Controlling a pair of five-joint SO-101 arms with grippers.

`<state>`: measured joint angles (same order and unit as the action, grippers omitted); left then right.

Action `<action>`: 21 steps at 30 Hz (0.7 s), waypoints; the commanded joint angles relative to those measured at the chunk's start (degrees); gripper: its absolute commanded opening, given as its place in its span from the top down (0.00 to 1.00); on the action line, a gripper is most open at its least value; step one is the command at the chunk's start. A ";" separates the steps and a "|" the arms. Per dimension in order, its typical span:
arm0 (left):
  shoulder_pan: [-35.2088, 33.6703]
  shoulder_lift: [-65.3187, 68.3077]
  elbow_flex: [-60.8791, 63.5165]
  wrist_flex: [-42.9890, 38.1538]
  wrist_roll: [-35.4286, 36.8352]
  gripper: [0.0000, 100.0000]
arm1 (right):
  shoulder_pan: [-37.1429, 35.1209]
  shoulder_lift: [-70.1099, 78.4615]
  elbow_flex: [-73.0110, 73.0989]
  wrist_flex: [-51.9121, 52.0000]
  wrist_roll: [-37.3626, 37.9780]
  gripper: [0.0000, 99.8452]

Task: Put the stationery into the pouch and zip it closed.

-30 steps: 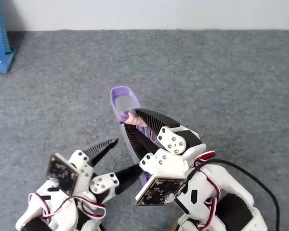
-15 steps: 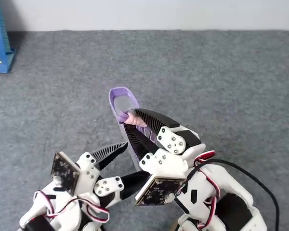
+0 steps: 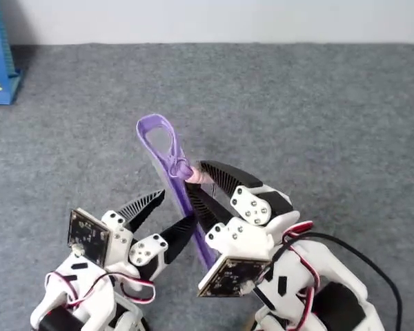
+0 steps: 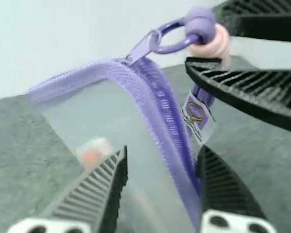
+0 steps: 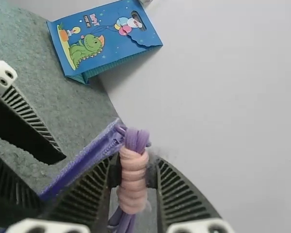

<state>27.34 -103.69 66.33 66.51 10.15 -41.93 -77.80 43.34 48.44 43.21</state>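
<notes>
At carpet [image 3: 317, 103] centre, upright on edge: pouch [image 3: 167, 162] [image 4: 102, 111], clear with purple zip. Body sits beyond left jaws, which are spread open. Zip pull [image 3: 193, 176] [image 5: 132, 174] [image 4: 206, 34] pinched tight by right jaws

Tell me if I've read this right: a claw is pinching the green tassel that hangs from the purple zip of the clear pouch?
Not quite. The tassel is pink and purple, not green, as the right wrist view shows. The rest holds: the right gripper is pinching the tassel that hangs from the purple zip of the clear pouch.
</notes>
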 commanded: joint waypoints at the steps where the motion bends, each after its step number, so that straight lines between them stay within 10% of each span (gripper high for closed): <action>1: -0.62 -0.62 -3.38 1.85 -2.99 0.82 | 1.36 -0.92 -0.53 0.40 -0.62 0.99; 21: -1.05 -0.53 -3.12 -2.90 -5.98 0.86 | -1.45 -6.73 -2.99 8.75 -0.62 0.99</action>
<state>26.99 -103.69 65.45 67.21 4.79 -42.73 -82.11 43.34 54.95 43.21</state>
